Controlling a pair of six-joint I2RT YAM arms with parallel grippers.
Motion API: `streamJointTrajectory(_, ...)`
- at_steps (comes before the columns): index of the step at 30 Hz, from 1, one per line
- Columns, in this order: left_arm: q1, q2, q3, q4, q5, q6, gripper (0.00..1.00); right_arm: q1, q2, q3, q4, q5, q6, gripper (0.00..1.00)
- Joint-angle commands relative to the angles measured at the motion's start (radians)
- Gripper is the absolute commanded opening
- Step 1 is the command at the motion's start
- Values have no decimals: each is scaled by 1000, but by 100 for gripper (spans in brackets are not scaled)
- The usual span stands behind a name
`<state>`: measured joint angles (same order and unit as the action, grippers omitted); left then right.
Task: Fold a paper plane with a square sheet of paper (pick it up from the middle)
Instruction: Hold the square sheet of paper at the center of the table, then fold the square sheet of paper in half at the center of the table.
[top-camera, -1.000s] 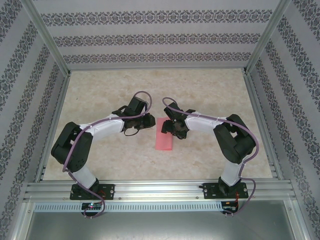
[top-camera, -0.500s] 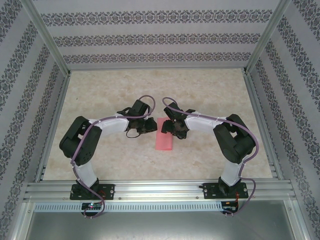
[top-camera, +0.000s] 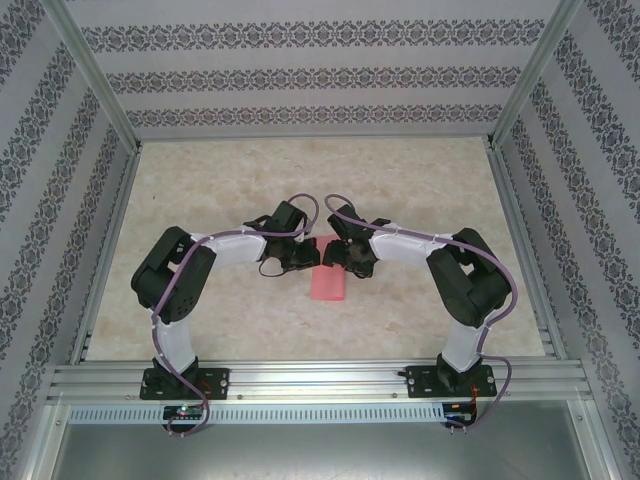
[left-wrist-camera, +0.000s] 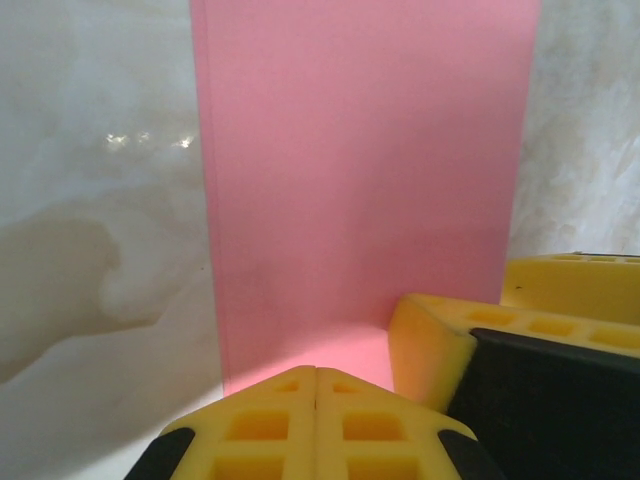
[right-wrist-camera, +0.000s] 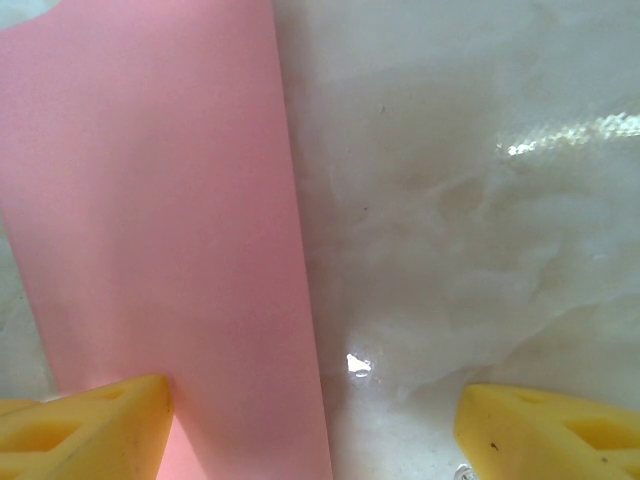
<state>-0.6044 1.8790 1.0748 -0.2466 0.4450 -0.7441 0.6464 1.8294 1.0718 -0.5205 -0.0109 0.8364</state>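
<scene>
While the paper (top-camera: 328, 284) lay flat on the table (top-camera: 420, 190) as a narrow pink strip, apparently already doubled over once, both grippers stood at its far end, facing each other across it. The left gripper (left-wrist-camera: 316, 398) had its pads pressed together. The paper's (left-wrist-camera: 360, 180) surface lay just ahead of the tips, and nothing could be seen between them. Whether the tips touched the sheet could not be told. The right gripper (right-wrist-camera: 310, 432) stood with its fingers apart, one finger (right-wrist-camera: 85, 420) down on the paper (right-wrist-camera: 160, 200) near its long edge and the other over bare table. From the left wrist that same finger (left-wrist-camera: 445, 335) showed resting on the strip.

The step looked like setting the centre crease, with the shut left tips serving as a blunt presser. To do it well, the right finger should pin the strip firmly before anything slides, since thin paper on a glossy top would skate or buckle. The left tips should bear down lightly and run straight along the fold, away from the pinned end, never toward it. Which long edge was the fold could not be told, so that needed checking first.
</scene>
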Motion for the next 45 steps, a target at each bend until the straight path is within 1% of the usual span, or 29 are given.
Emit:
streamJointTrajectory(1,-14,32,24,29,25,-14,0,-2,132,-74,36,16,6,79)
streamJointTrajectory(9,-16,54,17,-6,-13,-2,0,-1,130,-67,39,10,5,79)
streamJointTrajectory(13,-16,59,11,-40,-46,21,0,-4,100,-33,38,-11,-21,80)
streamJointTrajectory(18,-16,64,4,-56,-63,39,0,-26,-46,6,38,-24,-65,83)
streamJointTrajectory(20,-16,63,4,-60,-70,43,0,-49,-128,-8,68,-50,-72,84)
streamJointTrajectory(22,-16,65,5,-59,-71,42,0,-68,-200,-42,123,-85,-69,83)
streamJointTrajectory(23,-15,66,5,-59,-69,44,0,-76,-233,-66,173,-117,-60,79)
streamJointTrajectory(24,-16,65,4,-57,-69,44,0,-85,-254,-91,219,-151,-51,72)
streamJointTrajectory(26,-16,65,6,-59,-71,45,0,-90,-275,-132,318,-235,-26,53)
streamJointTrajectory(27,-16,67,7,-60,-71,45,0,-88,-273,-142,347,-272,-18,47)
streamJointTrajectory(29,-16,67,7,-61,-71,47,0,-85,-248,-143,380,-331,-7,32)
streamJointTrajectory(30,-15,67,9,-61,-72,47,0,-83,-234,-141,382,-342,-3,26)
streamJointTrajectory(31,-15,68,11,-62,-70,47,0,-79,-217,-142,384,-347,-2,23)
streamJointTrajectory(34,-15,72,12,-62,-65,47,0,-76,-173,-148,377,-340,6,15)
streamJointTrajectory(37,-16,71,12,-63,-68,49,0,-77,-149,-176,402,-331,14,10)
streamJointTrajectory(39,-16,72,12,-63,-69,48,0,-81,-133,-194,423,-342,19,5)
streamJointTrajectory(45,-15,69,10,-71,-73,52,0,-91,-131,-245,467,-350,30,2)
